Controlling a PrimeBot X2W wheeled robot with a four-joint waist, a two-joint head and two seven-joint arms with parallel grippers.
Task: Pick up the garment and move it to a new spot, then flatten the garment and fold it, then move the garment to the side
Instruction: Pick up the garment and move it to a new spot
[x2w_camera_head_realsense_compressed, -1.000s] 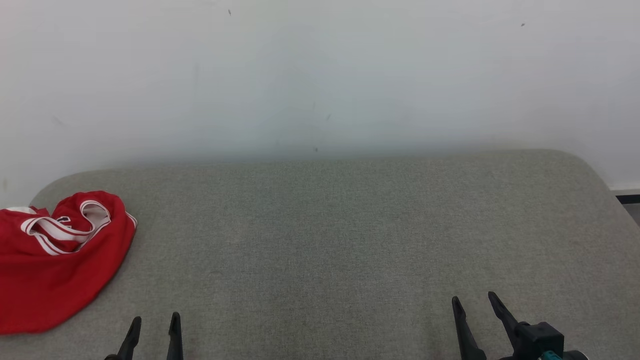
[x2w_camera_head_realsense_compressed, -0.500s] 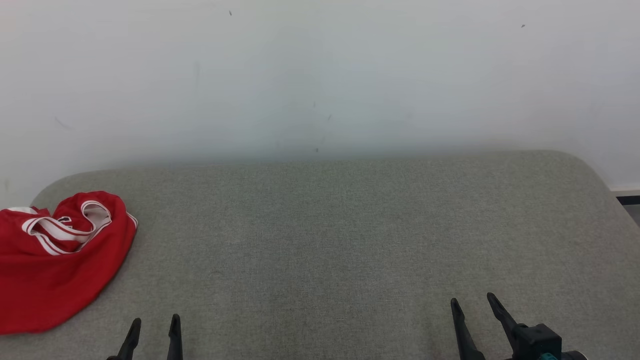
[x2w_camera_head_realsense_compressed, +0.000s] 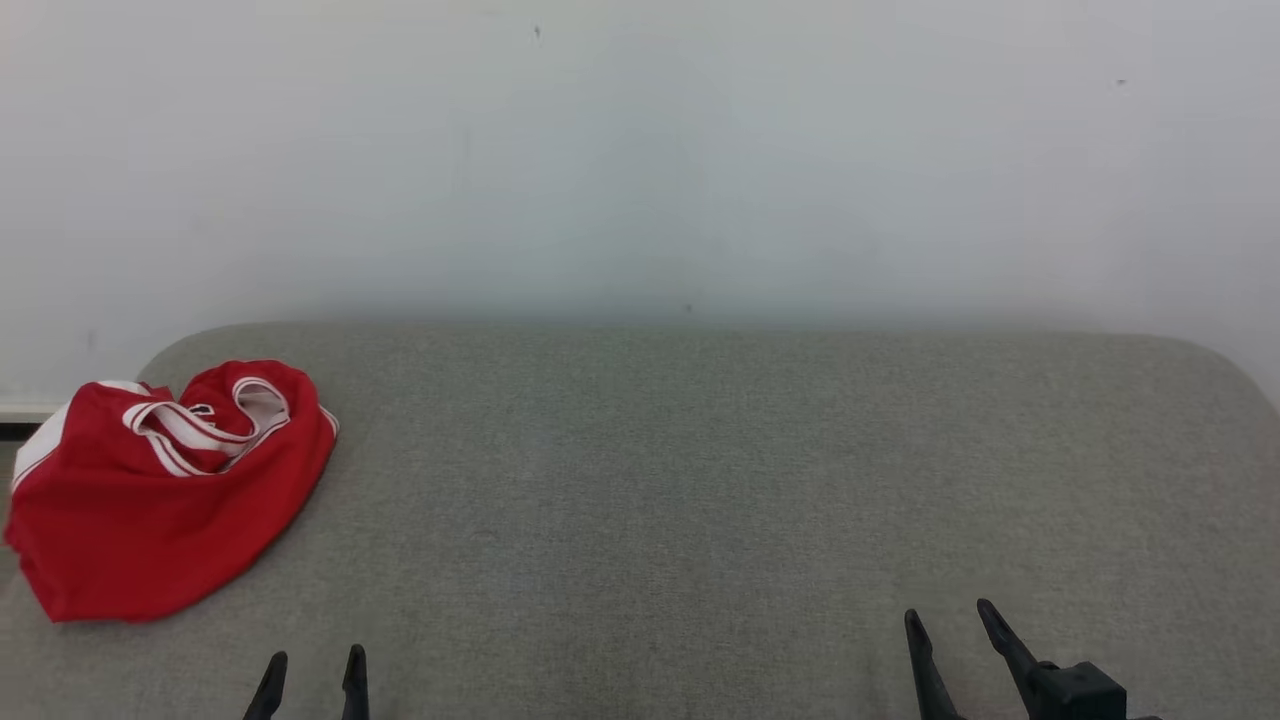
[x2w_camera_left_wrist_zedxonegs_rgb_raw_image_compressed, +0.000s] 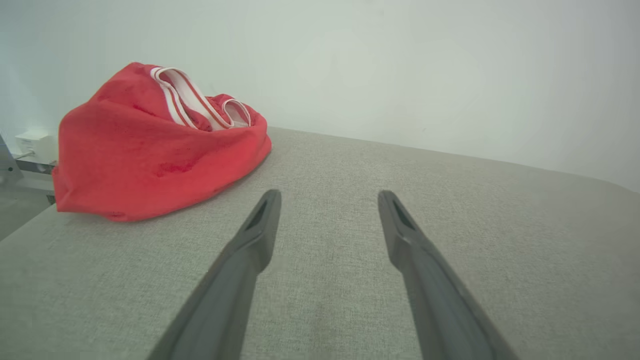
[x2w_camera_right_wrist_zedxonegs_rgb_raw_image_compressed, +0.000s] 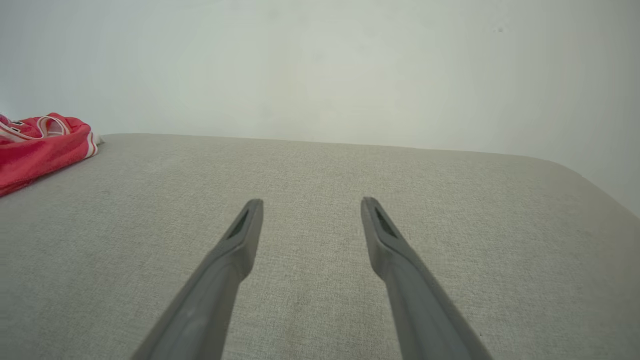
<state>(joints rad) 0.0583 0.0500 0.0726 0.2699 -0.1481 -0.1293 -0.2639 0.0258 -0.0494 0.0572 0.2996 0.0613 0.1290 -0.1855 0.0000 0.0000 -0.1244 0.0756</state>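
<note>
Red garment (x2w_camera_head_realsense_compressed: 160, 500) with white-striped trim, bunched in a loose heap, not flat, not folded. It lies on the grey fabric cushion (x2w_camera_head_realsense_compressed: 700, 480) at the left edge, close to the far left corner; the trimmed openings are tumbled on top toward the far side. Whether any cloth hangs over the left edge, cannot tell. Left gripper (x2w_camera_head_realsense_compressed: 317, 655) sits at the near edge, left of centre, fingers parted with bare cushion between them, holding nothing; in the left wrist view the heap is ahead and off to the left, near but apart from the fingertips. Right gripper (x2w_camera_head_realsense_compressed: 948, 610) sits at the near edge toward the right, likewise spread and empty, well apart from the garment. Pale wall (x2w_camera_head_realsense_compressed: 640, 150) stands behind the far edge. Progress, as judged: none of the task is done. The pickup has not begun, so the carry to a new spot, the flattening, the fold and the final shift aside all remain. The left arm looks best placed for the first grasp.
</note>
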